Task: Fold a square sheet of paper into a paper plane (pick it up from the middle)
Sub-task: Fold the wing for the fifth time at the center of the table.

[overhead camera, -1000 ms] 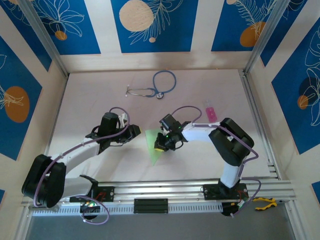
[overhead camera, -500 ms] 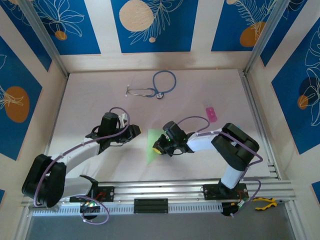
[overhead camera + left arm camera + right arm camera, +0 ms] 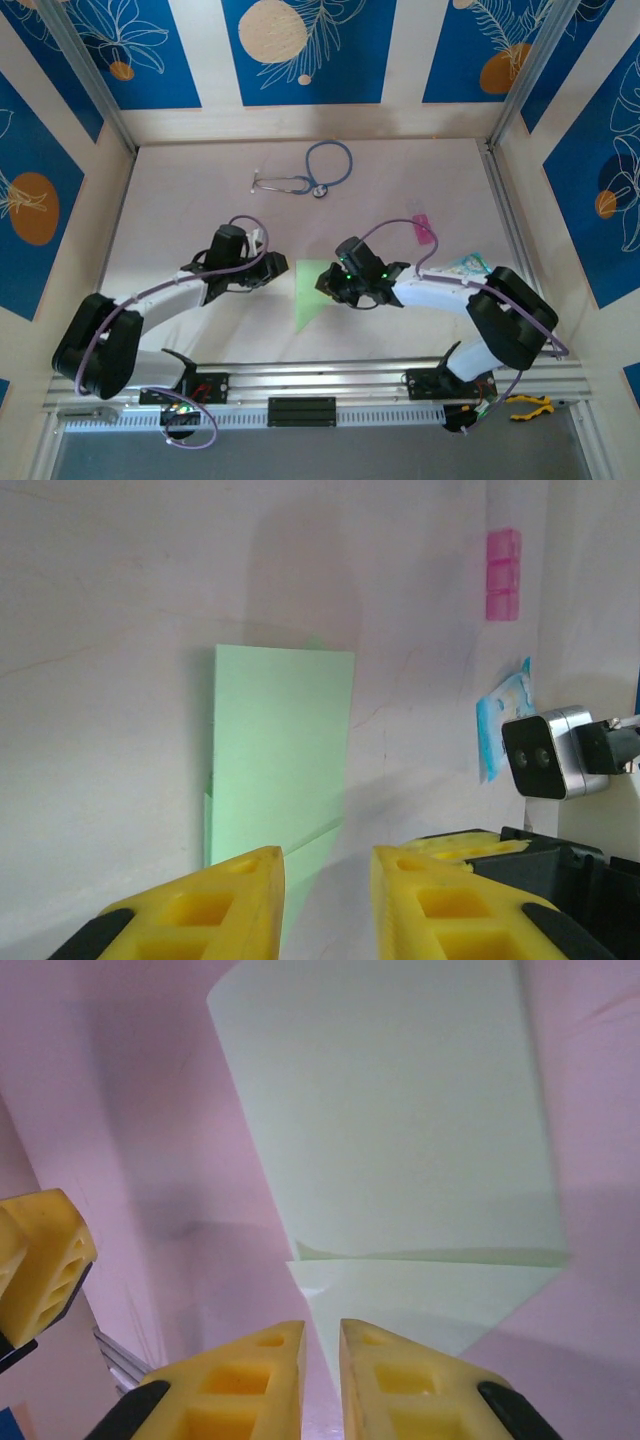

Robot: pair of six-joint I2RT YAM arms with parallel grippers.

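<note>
Both my arms reach in low, tips facing.
My left arm (image 3: 170,295) carries the left gripper (image 3: 327,865) partly open; my right arm (image 3: 440,292) has the right gripper (image 3: 322,1335) parted by a slit.

No word, number or brand can be read. The packet (image 3: 503,715), to the right of the paper (image 3: 283,750), carries teal print too blurred to make out. The wall panels (image 3: 300,50) behind the paper bear leaf and circle drawings, without lettering.
</note>
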